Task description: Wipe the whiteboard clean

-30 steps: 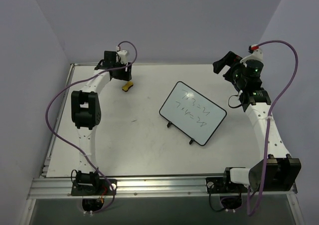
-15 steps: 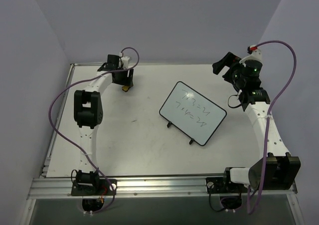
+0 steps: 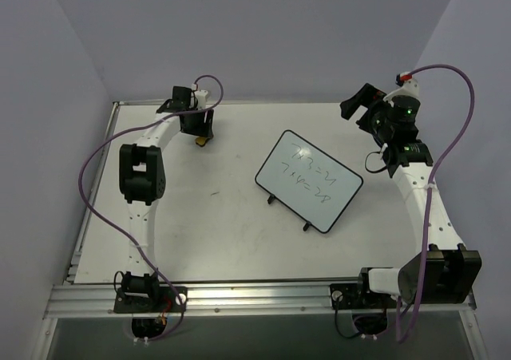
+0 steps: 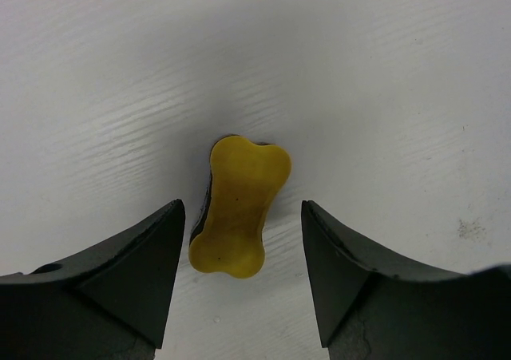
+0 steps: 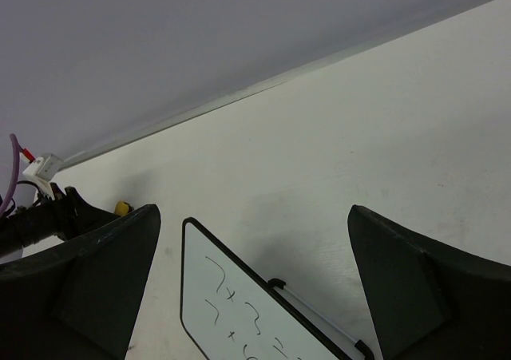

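Left gripper (image 4: 242, 205) straddles eraser (image 4: 238, 216); whiteboard (image 3: 310, 180) lies diagonally, far-left to near-right.

The left arm (image 3: 138, 224) and right arm (image 3: 427, 208) have white links joined by chunky black joint housings. A purple cable (image 3: 86, 180) loops along each. The right arm carries green lights (image 3: 409, 111) and a red-and-white plug (image 3: 409, 77) up top. The left pincer (image 4: 243, 206) and right pincer (image 5: 254, 210) have matte black, wedge-shaped fingers (image 4: 120, 288). The bases (image 3: 144, 290) are black blocks.

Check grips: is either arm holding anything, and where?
Nothing held: left gripper straddles the yellow eraser, open, not gripping it; right gripper open, empty.
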`<state>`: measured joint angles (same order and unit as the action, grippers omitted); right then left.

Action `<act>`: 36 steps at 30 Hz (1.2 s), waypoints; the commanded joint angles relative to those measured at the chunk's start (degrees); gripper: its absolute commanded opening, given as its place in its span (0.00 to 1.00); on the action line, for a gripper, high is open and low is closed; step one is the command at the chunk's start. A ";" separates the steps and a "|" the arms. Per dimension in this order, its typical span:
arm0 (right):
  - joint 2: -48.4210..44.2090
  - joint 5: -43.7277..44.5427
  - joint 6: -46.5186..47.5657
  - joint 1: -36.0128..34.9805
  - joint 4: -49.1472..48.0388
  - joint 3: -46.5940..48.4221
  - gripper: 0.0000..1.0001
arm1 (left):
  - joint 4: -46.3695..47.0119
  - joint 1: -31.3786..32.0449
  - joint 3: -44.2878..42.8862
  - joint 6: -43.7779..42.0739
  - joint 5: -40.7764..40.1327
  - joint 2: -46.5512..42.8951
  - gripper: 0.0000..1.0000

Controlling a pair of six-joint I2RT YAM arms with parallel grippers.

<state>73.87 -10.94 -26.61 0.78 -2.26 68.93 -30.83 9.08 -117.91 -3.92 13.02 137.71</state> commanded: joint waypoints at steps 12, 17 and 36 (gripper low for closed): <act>-0.74 0.13 1.21 0.45 -0.37 2.00 1.00 | -0.55 0.94 -2.42 -0.73 -1.15 0.10 0.65; -0.56 0.13 1.21 0.45 -0.37 1.91 1.00 | -1.34 0.94 -3.46 -0.47 -1.50 0.72 0.65; -0.65 0.48 1.47 0.45 -0.11 1.65 1.00 | -5.03 0.94 -7.69 0.58 -3.08 3.53 0.60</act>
<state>73.87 -10.92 -25.82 0.78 -1.85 68.93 -35.03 10.04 -122.30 -3.60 10.46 140.66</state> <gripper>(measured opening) 0.996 0.606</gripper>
